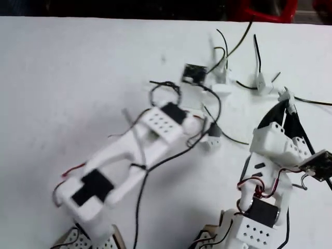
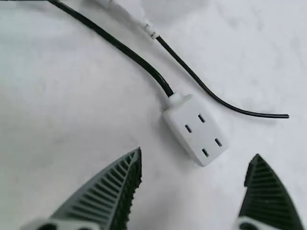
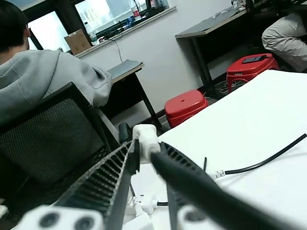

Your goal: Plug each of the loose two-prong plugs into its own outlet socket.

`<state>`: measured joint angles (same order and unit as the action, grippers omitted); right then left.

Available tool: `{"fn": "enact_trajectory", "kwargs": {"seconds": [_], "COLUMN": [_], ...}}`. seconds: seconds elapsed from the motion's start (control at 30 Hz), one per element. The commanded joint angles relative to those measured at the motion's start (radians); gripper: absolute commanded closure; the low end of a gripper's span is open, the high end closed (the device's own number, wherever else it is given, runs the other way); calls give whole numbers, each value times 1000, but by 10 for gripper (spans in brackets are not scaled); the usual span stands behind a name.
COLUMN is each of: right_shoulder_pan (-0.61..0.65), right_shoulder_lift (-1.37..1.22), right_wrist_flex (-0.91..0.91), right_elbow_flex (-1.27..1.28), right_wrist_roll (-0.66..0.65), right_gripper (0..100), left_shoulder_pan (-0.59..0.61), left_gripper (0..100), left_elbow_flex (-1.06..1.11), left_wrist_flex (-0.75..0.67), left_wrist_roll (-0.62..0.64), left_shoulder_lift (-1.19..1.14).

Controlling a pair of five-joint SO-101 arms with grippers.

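Note:
A white outlet block (image 2: 196, 129) with two pairs of slots lies flat on the white table (image 2: 57, 96), and a thick black cord (image 2: 120, 48) leads away from it. My left gripper (image 2: 197, 154) hangs open just above its near end, one finger on each side and nothing held. Beyond the block lies a loose white plug (image 2: 125, 10) on a thin black wire. My right gripper (image 3: 145, 148) is raised off the table and shut on a small white plug (image 3: 145, 134). From above, that right gripper (image 1: 287, 96) is at the right. Another white plug (image 1: 262, 82) lies behind it.
Thin black wires (image 1: 228, 52) loop over the back right of the table. The thick cord (image 1: 140, 197) trails toward the back. The table's far edge (image 1: 129, 18) runs along the back, with a red stool (image 1: 270, 10) beyond it.

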<state>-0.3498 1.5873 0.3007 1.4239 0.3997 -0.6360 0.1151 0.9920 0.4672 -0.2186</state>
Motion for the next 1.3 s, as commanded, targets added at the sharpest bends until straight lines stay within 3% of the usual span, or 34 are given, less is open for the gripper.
{"fn": "enact_trajectory", "kwargs": {"seconds": [0.0,0.43,0.5,0.6,0.7,0.97,1.1,1.27], "right_shoulder_pan": [-7,-1,1,1,1,2,2,4], "right_shoulder_lift": [13,15,15,15,15,15,15,15], "right_wrist_flex": [-19,-18,-18,-16,-16,-12,-12,-12], "right_elbow_flex": [-60,-60,-60,-60,-60,-60,-60,-60], "right_wrist_roll": [8,6,6,5,5,0,0,0], "right_gripper": [982,982,982,982,982,982,982,982], "left_shoulder_pan": [-47,-50,-48,-41,-19,68,133,157], "left_gripper": [664,668,710,855,987,976,976,976], "left_elbow_flex": [-190,-598,-674,-790,-881,-971,-941,-890], "left_wrist_flex": [9,247,334,457,552,786,793,795], "left_wrist_roll": [17,9,9,-5,-110,-400,-591,-740], "left_shoulder_lift": [-154,-555,-591,-615,-619,-611,-610,-608]}}
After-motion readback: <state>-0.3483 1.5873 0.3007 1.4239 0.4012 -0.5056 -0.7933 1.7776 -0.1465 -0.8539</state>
